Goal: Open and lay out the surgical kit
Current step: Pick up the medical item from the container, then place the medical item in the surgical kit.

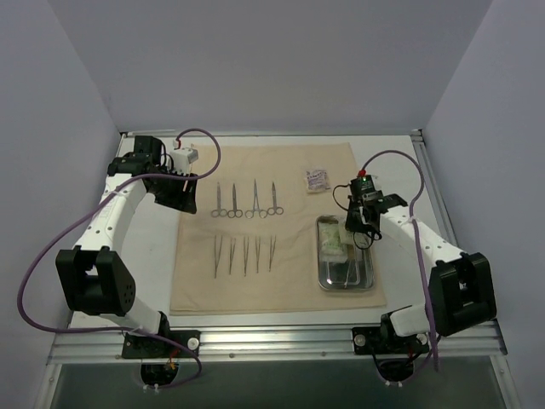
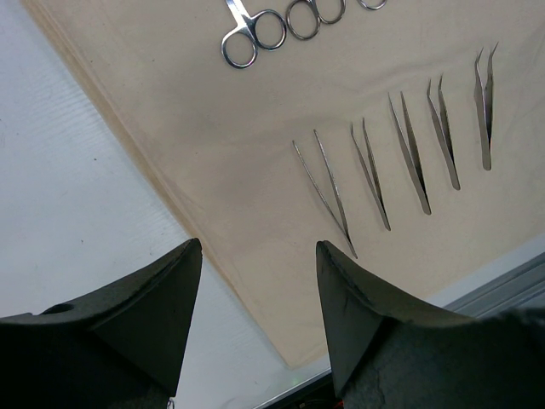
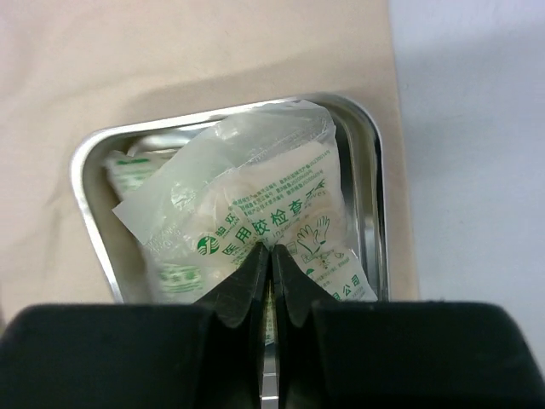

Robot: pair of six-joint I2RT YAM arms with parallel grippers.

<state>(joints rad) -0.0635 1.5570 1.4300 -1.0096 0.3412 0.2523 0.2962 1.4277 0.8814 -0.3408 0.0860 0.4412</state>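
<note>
The middle of the packet (image 3: 255,196) is being pinched by the right gripper (image 3: 272,253) over the four-o'clock tray (image 3: 89,192), risking a slip; the left gripper (image 2: 258,247) is hanging, jaws released.

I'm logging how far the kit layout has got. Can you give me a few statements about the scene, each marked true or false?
1. The beige cloth lies spread open. True.
2. The steel tray is empty. False: it holds pale packets with green print.
3. The left gripper is open and holds nothing. True.
4. The right gripper has its jaws wide apart. False: they are closed together, with the tips at one of the packets in the tray.
5. The tweezers lie in a row on the cloth, nearer the arm bases than the row of clamps. True.
</note>
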